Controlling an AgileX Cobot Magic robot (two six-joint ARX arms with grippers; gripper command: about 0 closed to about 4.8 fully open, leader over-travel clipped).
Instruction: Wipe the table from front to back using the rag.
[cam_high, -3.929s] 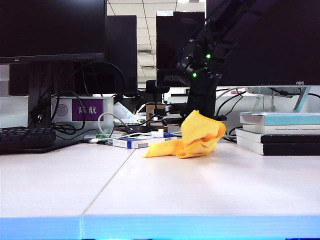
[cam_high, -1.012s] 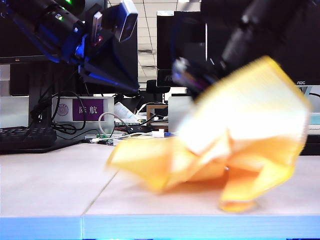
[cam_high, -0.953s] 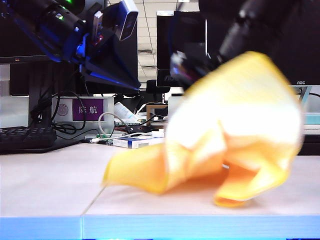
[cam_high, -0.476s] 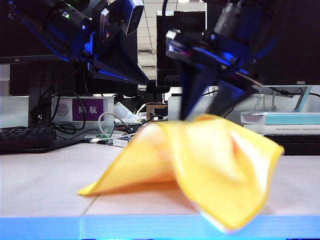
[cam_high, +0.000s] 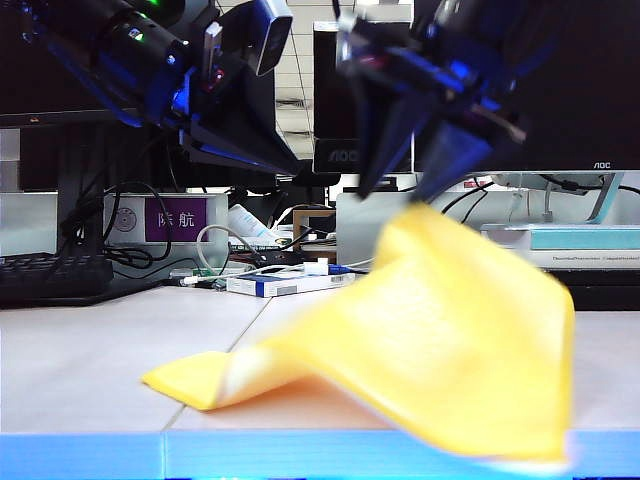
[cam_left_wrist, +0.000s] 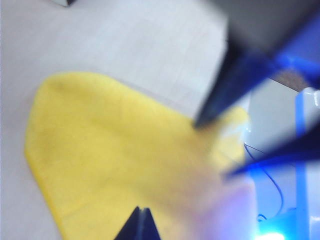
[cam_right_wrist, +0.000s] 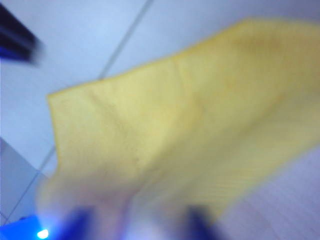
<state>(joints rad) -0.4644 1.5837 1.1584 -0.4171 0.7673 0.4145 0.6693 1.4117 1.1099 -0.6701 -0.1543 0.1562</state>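
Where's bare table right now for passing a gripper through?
Bare table lies left of the panel seam, between the keyboard and the blue-lit front edge. The rag, loose under the open right gripper, covers the middle and right front. The left gripper is shut above. The back, with cables and the books, is crowded.

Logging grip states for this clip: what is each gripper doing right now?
Left gripper: shut, holding nothing, raised above the table.
Right gripper: half open and closing, at the rag's top corner.
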